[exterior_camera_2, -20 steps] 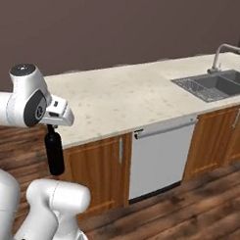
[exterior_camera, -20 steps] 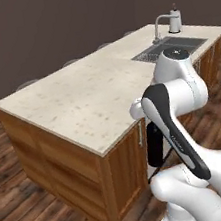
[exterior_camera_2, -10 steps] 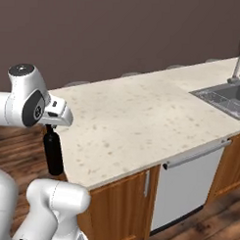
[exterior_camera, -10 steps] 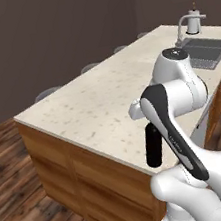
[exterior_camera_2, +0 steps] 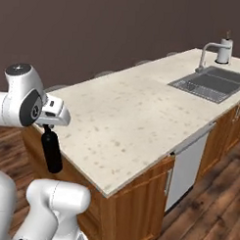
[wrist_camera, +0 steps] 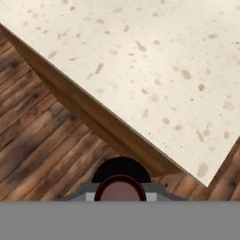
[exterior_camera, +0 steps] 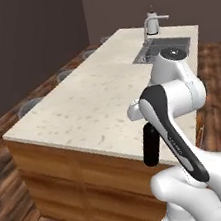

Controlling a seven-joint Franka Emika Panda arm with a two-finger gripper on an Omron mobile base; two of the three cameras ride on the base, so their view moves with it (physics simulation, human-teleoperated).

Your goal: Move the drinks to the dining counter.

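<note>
My gripper (exterior_camera_2: 47, 128) is shut on the neck of the tall black wine bottle (exterior_camera_2: 52, 150), which hangs upright below the hand, off the floor. The bottle (exterior_camera: 151, 144) hangs just outside the near edge of the dining counter (exterior_camera: 93, 102), beside its wooden cabinet front. In the hand view I look down on the bottle's round top (wrist_camera: 121, 183), with the counter's (wrist_camera: 154, 56) speckled corner above it and wood floor to the left. The red can and the short dark-red bottle are out of view.
A steel sink (exterior_camera_2: 210, 84) with a curved faucet (exterior_camera_2: 206, 52) sits at the island's far end. Grey round stools (exterior_camera: 28, 106) line the far side. A white dishwasher front (exterior_camera_2: 187, 166) is set in the cabinets. Wood floor surrounds the island.
The base has driven, so the whole scene has shifted: the island's corner is now nearer and the sink farther along. The bottle stays in my gripper.
</note>
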